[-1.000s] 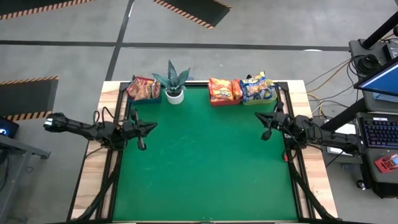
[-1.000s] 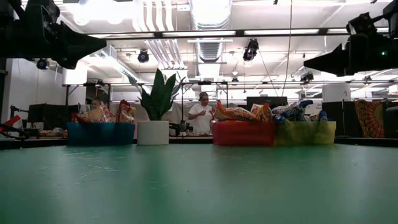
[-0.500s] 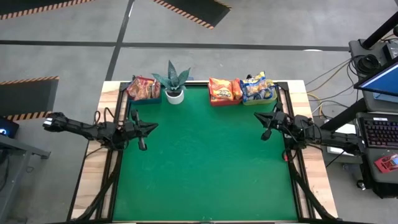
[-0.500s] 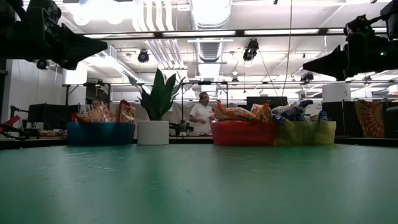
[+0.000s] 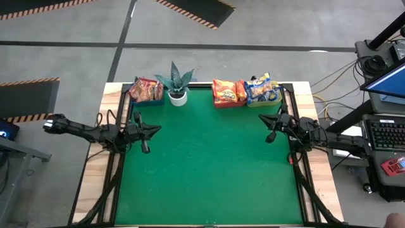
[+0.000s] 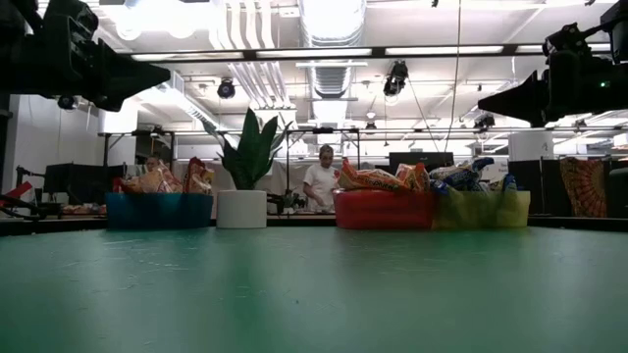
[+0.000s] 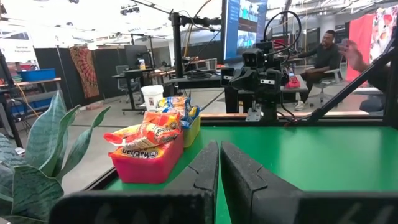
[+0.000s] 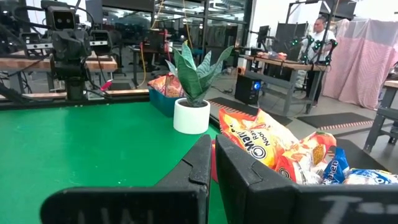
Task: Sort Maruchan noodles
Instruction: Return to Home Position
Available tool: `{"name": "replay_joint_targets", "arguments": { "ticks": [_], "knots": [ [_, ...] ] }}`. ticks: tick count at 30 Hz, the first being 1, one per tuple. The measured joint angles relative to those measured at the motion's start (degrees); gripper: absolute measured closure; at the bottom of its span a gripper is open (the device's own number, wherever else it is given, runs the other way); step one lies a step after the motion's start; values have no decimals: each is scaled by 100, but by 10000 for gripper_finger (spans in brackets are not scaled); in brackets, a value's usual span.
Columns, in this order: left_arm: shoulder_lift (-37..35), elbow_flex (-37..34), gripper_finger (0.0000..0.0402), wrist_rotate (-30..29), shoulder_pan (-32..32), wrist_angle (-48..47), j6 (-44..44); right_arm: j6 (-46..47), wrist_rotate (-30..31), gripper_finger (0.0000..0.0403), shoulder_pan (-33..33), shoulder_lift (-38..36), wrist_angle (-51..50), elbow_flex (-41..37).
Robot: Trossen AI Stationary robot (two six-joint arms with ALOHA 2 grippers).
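Maruchan noodles [image 5: 228, 90], small flat plastic packets with glossy print, all sit in three bins lined up along the far edge of the green table [image 5: 209, 171]. The blue bin [image 6: 157, 210], at the far left corner, holds red packets [image 5: 144, 90]. Just to its right stands a potted plant [image 5: 177, 85] in a white pot. Farther right, the red bin [image 6: 383, 209] holds orange packets [image 5: 228, 90]. Touching its right side, the yellow-green bin [image 6: 481, 209] holds blue-and-yellow packets [image 5: 263, 90].

In every bin the packets are heaped above the rim, crumpled and lying at slants rather than flat. In the red bin, the top orange packet lies printed face up, its long axis roughly along the bin's length and one end tipped up over the rim. For the other two bins I cannot tell which way the packets run.

The left gripper [image 5: 155, 128] hovers above the table's left side, pointing toward the middle, its fingers pressed almost together on nothing. The right gripper [image 5: 262, 119] hovers above the right side, facing it, its fingers likewise drawn together and empty. Both are well apart from the bins.
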Motion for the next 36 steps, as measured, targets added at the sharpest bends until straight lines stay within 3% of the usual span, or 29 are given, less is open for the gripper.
{"name": "replay_joint_targets", "arguments": {
  "ticks": [36],
  "knots": [
    [325, 0, 402, -1, 0, 1, 1, -3, 3, 390, 0, 0, 11, 2]
  ]
}}
